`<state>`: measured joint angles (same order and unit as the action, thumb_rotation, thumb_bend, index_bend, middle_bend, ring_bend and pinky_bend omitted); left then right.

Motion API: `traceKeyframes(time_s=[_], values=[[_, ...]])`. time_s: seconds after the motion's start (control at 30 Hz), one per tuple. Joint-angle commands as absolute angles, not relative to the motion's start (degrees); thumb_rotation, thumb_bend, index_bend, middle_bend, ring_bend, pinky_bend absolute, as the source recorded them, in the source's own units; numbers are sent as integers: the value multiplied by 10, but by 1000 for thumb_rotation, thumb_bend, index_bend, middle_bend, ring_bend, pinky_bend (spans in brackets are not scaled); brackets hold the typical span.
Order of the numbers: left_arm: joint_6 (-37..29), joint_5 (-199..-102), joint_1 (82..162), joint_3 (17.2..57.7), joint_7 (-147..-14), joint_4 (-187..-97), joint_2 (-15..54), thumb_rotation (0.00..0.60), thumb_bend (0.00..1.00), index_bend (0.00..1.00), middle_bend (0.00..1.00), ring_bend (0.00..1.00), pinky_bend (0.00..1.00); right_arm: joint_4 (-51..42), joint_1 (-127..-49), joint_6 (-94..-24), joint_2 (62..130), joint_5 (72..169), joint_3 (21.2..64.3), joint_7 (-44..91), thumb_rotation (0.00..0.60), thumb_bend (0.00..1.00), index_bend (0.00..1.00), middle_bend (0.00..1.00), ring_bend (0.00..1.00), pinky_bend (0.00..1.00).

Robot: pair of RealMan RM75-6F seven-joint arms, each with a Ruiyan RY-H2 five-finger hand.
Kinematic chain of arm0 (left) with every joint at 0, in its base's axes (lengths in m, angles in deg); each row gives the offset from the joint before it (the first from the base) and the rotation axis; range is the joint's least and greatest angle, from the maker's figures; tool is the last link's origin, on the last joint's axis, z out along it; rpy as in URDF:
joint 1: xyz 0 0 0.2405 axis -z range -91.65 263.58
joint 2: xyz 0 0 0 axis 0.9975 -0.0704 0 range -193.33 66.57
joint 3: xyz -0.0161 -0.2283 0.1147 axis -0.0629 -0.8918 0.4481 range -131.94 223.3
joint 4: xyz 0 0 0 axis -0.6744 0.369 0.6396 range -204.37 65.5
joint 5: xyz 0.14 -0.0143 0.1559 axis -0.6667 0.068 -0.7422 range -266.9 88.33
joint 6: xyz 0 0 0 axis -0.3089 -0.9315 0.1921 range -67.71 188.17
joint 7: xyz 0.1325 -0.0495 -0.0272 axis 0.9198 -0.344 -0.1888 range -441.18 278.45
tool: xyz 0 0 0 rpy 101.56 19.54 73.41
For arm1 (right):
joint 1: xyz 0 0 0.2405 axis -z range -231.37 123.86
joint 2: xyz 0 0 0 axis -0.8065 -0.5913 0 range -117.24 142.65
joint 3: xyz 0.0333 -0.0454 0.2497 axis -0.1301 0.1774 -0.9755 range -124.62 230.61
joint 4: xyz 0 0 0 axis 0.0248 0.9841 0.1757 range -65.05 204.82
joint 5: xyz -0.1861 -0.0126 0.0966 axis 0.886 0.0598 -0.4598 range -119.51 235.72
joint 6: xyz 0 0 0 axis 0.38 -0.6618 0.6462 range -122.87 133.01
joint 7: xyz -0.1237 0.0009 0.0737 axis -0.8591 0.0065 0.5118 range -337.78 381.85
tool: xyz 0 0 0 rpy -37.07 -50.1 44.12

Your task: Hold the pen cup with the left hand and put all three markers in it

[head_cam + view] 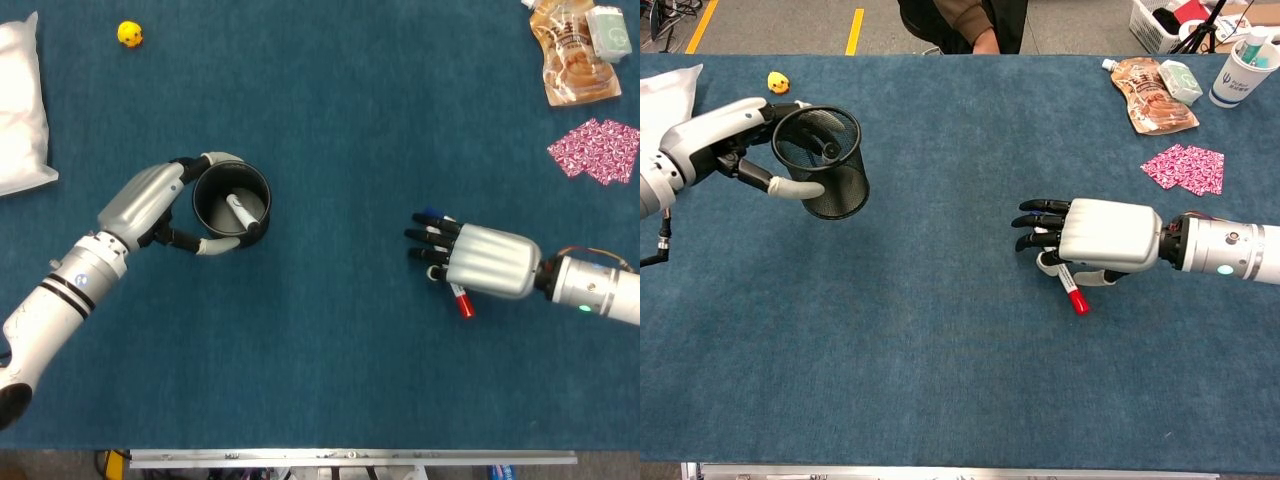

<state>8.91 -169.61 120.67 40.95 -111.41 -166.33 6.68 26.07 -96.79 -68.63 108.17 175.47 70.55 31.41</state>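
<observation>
Left hand [160, 205] wraps the black mesh pen cup [232, 201] w/ one marker [243, 214] inside, mid-left of the blue-carpeted desk [330, 380]; right hand [480, 262] lies palm-down, fingers curled on a red-capped marker [462, 300]. A blue tip pokes out by its fingers, rest hidden, so can't tell if it's held. Past the desk's far edge: grey floor w/ yellow lines, a person cut off by the frame.

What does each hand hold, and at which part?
The left hand grips the pen cup around its side. The right hand covers a red-capped marker; whether it grips it cannot be told.
</observation>
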Motion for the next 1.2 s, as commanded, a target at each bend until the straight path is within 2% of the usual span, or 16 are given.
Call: traceKeyframes(time_s=[0.03, 0.37, 0.77, 0.97, 1.2], values=[[89, -1697, 1207, 410, -1114, -1663, 67, 503, 164, 204, 323, 258, 179, 261, -967, -686, 1082, 1754, 707, 314, 600, 284, 517, 242, 70, 0], [86, -1699, 1205, 411, -1115, -1664, 66, 504, 164, 203, 322, 258, 179, 260, -965, -685, 1085, 1749, 710, 309, 600, 286, 546, 257, 70, 0], [84, -1699, 1204, 412, -1117, -1664, 65, 506, 164, 203, 322, 258, 179, 258, -954, -693, 1085, 1731, 701, 313, 600, 308, 648, 321, 85, 0], [82, -1698, 1205, 409, -1116, -1667, 61, 506, 165, 202, 322, 258, 178, 241, -951, -712, 1073, 1709, 677, 319, 600, 308, 660, 325, 87, 0], [88, -1691, 1208, 406, -1115, -1670, 60, 505, 164, 203, 322, 258, 178, 152, -955, -732, 1041, 1655, 620, 354, 600, 308, 670, 334, 89, 0]])
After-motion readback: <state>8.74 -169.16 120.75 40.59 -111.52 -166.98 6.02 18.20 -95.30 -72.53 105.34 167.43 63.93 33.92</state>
